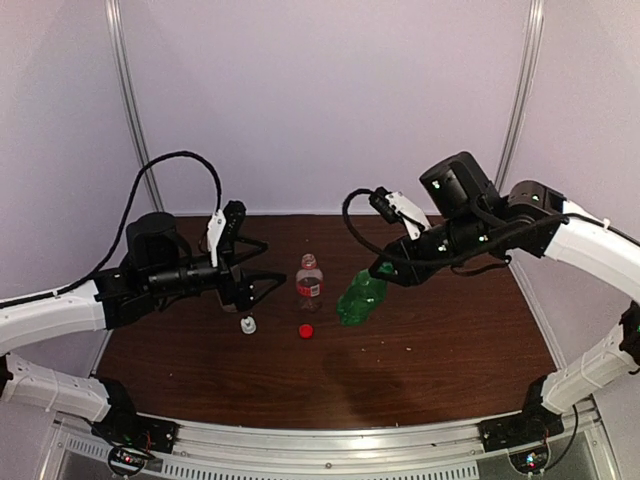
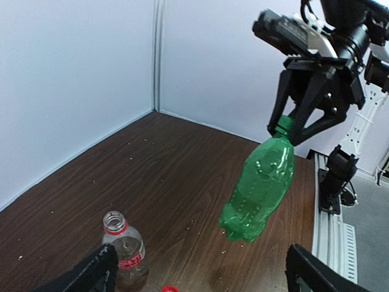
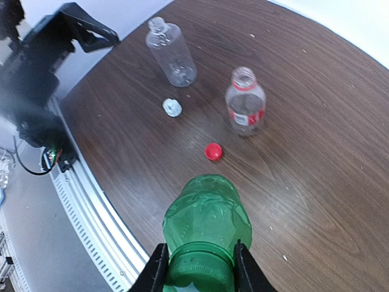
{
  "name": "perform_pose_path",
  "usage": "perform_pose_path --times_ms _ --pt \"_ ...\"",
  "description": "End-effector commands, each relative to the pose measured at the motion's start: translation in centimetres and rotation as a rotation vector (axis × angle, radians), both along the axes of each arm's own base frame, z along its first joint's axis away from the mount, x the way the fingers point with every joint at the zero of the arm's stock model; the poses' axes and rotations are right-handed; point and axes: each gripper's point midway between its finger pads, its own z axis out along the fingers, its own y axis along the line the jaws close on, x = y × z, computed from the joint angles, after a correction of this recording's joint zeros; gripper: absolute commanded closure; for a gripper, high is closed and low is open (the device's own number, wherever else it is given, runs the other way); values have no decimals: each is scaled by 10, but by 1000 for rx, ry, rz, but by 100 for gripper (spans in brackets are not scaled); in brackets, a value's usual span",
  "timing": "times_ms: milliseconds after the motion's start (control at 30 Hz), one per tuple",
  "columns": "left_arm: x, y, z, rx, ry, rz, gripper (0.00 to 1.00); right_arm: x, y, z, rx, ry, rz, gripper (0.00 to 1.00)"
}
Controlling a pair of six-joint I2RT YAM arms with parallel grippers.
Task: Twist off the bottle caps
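Your R pincer (image 3: 199, 267) is clenched on the neck of the green bottle (image 3: 206, 213), green cap (image 2: 284, 124) on, hung above the table (image 1: 450, 350). That's prob. so your L pincer (image 1: 266, 262), spread wide, can grab the body. Red cap (image 1: 306, 331) & white cap (image 1: 247, 324) lie loose below.

No words, brands or numbers can be read in any of the views. The only print in sight is on the red label (image 3: 246, 115) around the small clear bottle (image 3: 245, 91) standing on the desk (image 3: 316, 152). It carries pale marks, too small and blurred to make out.
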Motion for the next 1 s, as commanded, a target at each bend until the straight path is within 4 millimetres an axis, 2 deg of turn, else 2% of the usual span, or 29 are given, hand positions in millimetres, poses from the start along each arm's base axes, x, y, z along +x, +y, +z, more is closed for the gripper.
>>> perform_pose_path --times_ms 0,200,467,633,800,900,967 --pt "-25 -19 11 -37 -68 -173 2 -8 53 44 146 -52 240 100" --pt "-35 -30 -3 9 -69 -248 2 -12 94 65 225 -30 399 100" --pt "-43 -39 -16 47 -66 -296 4 -13 123 66 262 14 506 100" --pt "-42 -42 -23 70 -50 -302 22 -13 129 65 265 23 530 100" --pt "-39 -44 -25 81 -42 -300 45 -11 131 62 271 28 532 99" --pt "-36 -46 -23 64 -37 -290 52 -4 130 63 291 20 493 88" --pt "-36 -47 -20 35 -34 -285 56 3 127 64 316 11 444 73"
